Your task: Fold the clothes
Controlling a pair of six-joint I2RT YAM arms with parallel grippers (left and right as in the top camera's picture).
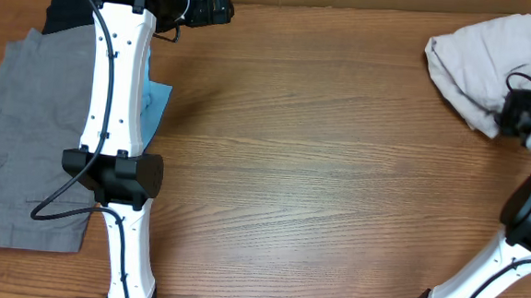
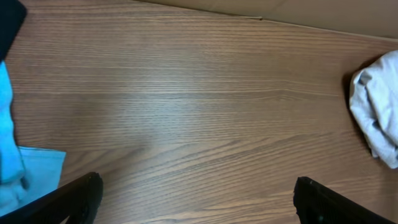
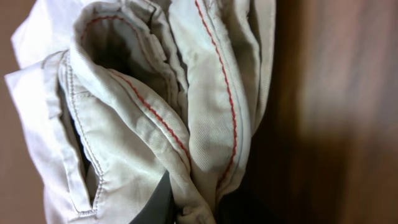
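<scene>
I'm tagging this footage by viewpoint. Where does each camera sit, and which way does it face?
Overhead: fixed above the table, looking straight down at grey shorts and cream shorts; left arm and right arm show.
Left wrist: high over the table, facing mostly bare wood, with the cream shorts at the right edge; its open end effector shows fingertips at the bottom corners.
Right wrist: close against the cream shorts; one dark finger peeks in.
Shared: all three see the cream shorts.
</scene>
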